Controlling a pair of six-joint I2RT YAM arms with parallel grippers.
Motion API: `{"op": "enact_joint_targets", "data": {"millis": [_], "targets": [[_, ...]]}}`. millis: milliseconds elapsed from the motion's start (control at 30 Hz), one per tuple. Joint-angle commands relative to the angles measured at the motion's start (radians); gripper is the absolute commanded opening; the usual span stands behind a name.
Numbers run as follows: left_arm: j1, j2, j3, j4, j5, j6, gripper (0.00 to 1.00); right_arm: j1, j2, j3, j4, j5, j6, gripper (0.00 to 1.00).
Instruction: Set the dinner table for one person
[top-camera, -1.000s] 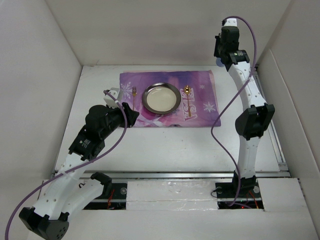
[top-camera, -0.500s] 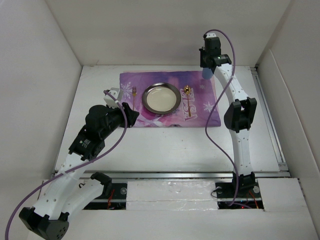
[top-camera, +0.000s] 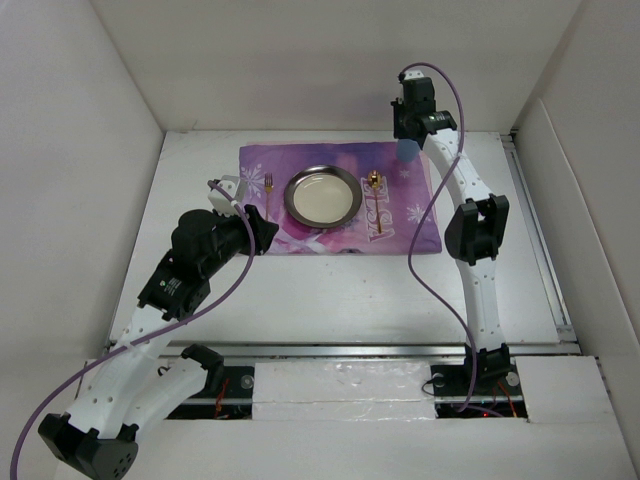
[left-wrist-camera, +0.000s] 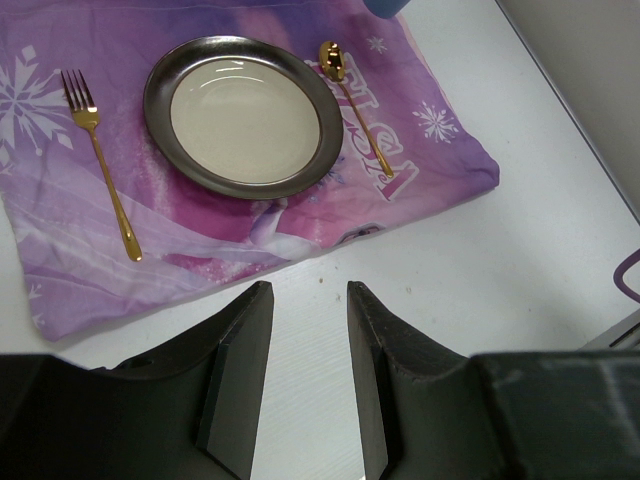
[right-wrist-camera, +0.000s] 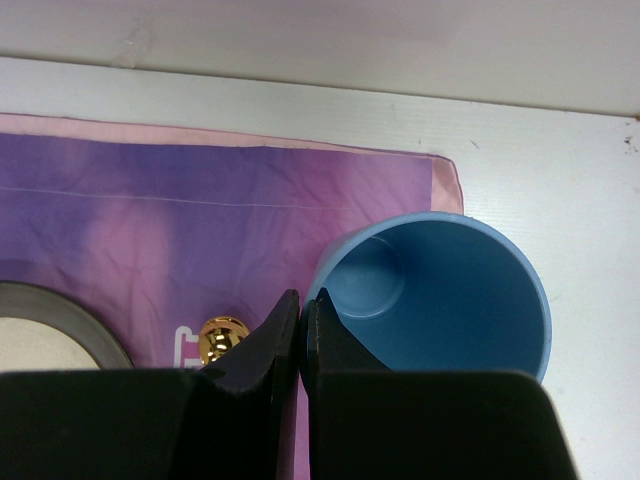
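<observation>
The white dinner table (top-camera: 330, 290) fills the floor of the walled booth, and a purple snowflake cloth (top-camera: 340, 238) lies across its far half. On the cloth sits a round metal plate (left-wrist-camera: 245, 115) with a pale centre and nothing on it. A gold fork (left-wrist-camera: 100, 170) lies apart from the plate on its left, and a gold spoon (left-wrist-camera: 355, 110) lies just beside the plate's rim on its right, across the printed letters. The right arm reaches out to the far right corner of the cloth. There the right gripper (right-wrist-camera: 301, 312) is pinched closed on the rim of a blue cup (right-wrist-camera: 440, 290), one finger inside the wall and one outside. The cup stands upright with its mouth facing up. It sits over the corner of the cloth, all of it inside the cloth's right edge. I can't tell from here whether its base touches down. The left arm is bent low on the other side. The left gripper (left-wrist-camera: 308, 300) is over bare table just off the near edge of the cloth, its fingers parted with a clear gap and nothing between them.
</observation>
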Motion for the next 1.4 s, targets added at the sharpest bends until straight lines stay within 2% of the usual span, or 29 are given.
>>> {"op": "enact_joint_targets", "data": {"millis": [0,333,400,433,467,567,633,900,1000,1033,1133,1233,1267,1367], "targets": [[-0.005,-0.002,0.015,0.037,0.001,0.007,0.33,-0.003,0.03,0.033,0.044,-0.021,0.003,0.0],[-0.005,0.006,0.015,0.035,-0.004,0.009,0.33,-0.021,0.071,0.039,0.04,-0.038,0.011,0.0],[-0.005,0.007,0.015,0.035,-0.005,0.009,0.33,-0.022,0.068,0.039,0.044,-0.034,0.014,0.03],[-0.005,0.006,0.014,0.034,-0.005,0.009,0.33,-0.022,0.068,0.039,0.049,-0.033,0.016,0.06],[-0.005,0.007,0.015,0.034,-0.008,0.009,0.33,-0.031,0.065,0.039,0.052,-0.033,0.016,0.15],[-0.005,0.009,0.015,0.034,-0.01,0.009,0.33,-0.031,0.056,0.039,0.06,-0.033,0.019,0.33],[-0.005,0.01,0.017,0.032,-0.01,0.009,0.33,-0.031,0.047,0.031,0.069,-0.03,0.019,0.42],[-0.005,0.007,0.015,0.032,-0.014,0.009,0.33,-0.04,-0.025,-0.001,0.093,-0.041,0.025,0.53],[-0.005,0.007,0.017,0.028,-0.024,0.009,0.33,-0.04,-0.083,-0.036,0.113,-0.048,0.034,0.62],[-0.005,0.006,0.017,0.028,-0.025,0.007,0.33,-0.04,-0.106,-0.053,0.124,-0.053,0.037,0.7],[-0.005,0.006,0.018,0.023,-0.039,0.001,0.34,-0.04,-0.198,-0.119,0.181,-0.088,0.048,0.83],[-0.005,-0.002,0.018,0.017,-0.06,-0.002,0.34,-0.04,-0.293,-0.149,0.204,-0.09,0.071,0.83],[0.011,-0.005,0.017,0.017,-0.06,-0.005,0.35,-0.04,-0.318,-0.163,0.21,-0.09,0.074,0.99],[0.037,-0.02,0.014,0.026,-0.036,-0.017,0.41,-0.04,-0.45,-0.258,0.25,-0.114,0.074,1.0]]}}
